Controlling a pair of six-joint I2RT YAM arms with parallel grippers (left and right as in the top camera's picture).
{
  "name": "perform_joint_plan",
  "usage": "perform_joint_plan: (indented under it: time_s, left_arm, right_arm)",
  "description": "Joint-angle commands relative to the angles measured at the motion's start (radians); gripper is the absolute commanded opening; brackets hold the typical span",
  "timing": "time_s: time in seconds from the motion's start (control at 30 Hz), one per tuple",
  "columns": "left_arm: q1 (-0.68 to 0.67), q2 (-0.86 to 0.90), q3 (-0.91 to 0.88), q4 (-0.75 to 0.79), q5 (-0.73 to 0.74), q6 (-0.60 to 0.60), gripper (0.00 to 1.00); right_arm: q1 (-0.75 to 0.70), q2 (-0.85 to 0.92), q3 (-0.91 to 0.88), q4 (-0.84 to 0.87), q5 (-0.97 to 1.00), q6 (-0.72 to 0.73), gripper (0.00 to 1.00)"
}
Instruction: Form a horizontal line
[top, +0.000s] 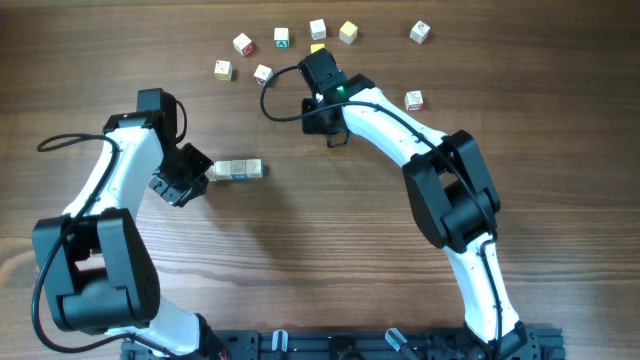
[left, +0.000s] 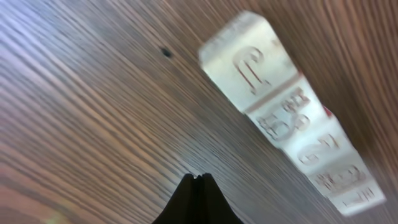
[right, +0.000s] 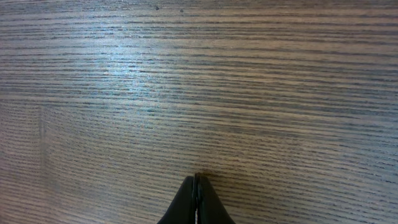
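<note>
The horizontal line (top: 238, 169) is a short row of small white cubes, edge to edge, lying left of the table's middle. In the left wrist view the line (left: 292, 118) runs diagonally across the upper right, its embossed faces blurred. My left gripper (top: 203, 172) sits just off the row's left end, shut and holding nothing; its fingertips (left: 198, 177) meet over bare wood, a little apart from the cubes. My right gripper (top: 335, 140) hangs right of the row, also shut and holding nothing, with its tip (right: 197, 177) over plain wood.
Several loose white cubes lie along the far side, among them one at the left (top: 222, 69), one in the middle (top: 282, 37) and one at the right (top: 420, 33). Yellow cubes (top: 348, 32) sit there too. A lone cube (top: 414, 100) lies beside the right arm.
</note>
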Motion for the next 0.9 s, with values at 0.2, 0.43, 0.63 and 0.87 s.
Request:
perform_joint_plan:
  time_s: [0.2,0.43,0.63,0.87]
  left_arm:
    - [0.003,-0.002,-0.008,0.054,-0.092,-0.050,0.04]
    - [0.003,-0.002,-0.018,0.060,-0.115,-0.062,0.04]
    - [0.003,-0.002,-0.054,0.106,-0.122,-0.061,0.04]
    - [0.003,-0.002,-0.098,0.169,-0.122,-0.061,0.04]
  right_arm:
    - [0.002,-0.028,0.008,-0.006,0.023,0.001,0.05]
    - [0.002,-0.028,0.008,-0.006,0.023,0.002,0.05]
    - [0.002,-0.028,0.008,-0.006,0.023,0.001,0.05]
    - [0.002,-0.028,0.008,-0.006,0.030,0.001,0.04]
